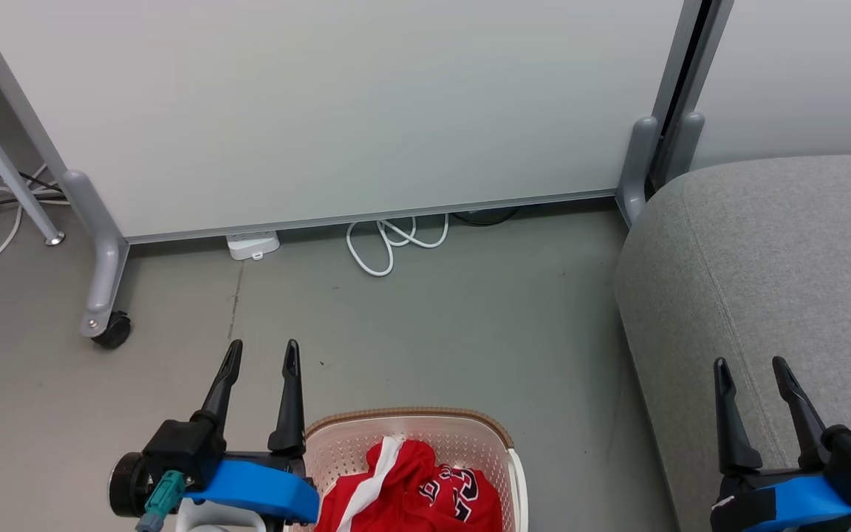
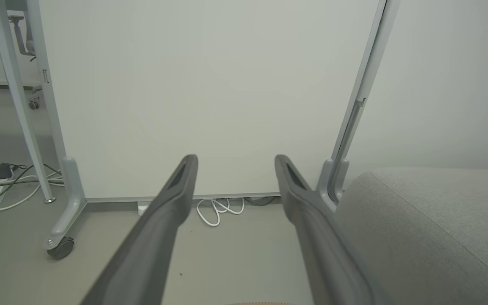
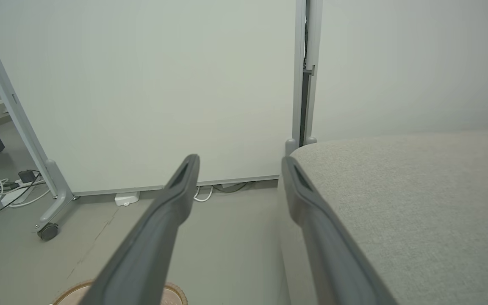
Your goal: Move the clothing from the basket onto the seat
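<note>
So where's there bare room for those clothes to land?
The grey seat is bare as far as it shows, right of the basket. The floor between basket and white panel is open too. Crowded: the basket, heaped with red clothes.

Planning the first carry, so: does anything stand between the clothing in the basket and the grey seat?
Nothing visible does. The clothing lies in the open-topped basket; only bare floor lies between the basket and the seat to the robot's right. The clothing has to be lifted over the basket's own wall.
</note>
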{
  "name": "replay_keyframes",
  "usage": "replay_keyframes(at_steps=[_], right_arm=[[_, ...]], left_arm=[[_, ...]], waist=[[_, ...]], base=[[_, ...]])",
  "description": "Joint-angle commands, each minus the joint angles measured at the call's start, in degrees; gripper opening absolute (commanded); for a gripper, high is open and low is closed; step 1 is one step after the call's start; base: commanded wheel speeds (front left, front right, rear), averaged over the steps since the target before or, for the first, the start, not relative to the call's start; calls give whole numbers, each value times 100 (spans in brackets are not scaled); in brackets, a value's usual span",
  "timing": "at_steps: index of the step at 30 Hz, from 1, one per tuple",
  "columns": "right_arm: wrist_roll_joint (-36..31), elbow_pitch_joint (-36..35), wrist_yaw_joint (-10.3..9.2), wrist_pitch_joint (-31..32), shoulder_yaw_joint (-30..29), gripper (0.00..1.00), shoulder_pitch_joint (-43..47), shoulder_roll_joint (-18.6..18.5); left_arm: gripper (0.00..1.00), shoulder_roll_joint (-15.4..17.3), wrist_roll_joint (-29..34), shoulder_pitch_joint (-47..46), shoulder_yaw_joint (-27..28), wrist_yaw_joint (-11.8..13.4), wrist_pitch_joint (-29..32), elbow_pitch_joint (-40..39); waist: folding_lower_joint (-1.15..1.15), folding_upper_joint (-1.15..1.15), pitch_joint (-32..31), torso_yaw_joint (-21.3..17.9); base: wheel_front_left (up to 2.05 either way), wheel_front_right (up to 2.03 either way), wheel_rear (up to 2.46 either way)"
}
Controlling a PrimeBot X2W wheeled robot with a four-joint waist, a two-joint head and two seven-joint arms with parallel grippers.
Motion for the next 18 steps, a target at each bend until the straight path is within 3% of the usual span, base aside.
replay_keyframes(at_steps=[1, 18], right_arm=[[-131, -44, 13, -51, -8, 100, 68, -34], [-460, -61, 14, -124, -14, 100, 103, -36]], left_arm=[[100, -4, 135, -81, -17, -12, -64, -3], [100, -16, 388, -43, -67, 7, -153, -23]], waist=[[0, 0, -1, 3], [0, 0, -4, 12]], base=[[0, 0, 0], [0, 0, 0]])
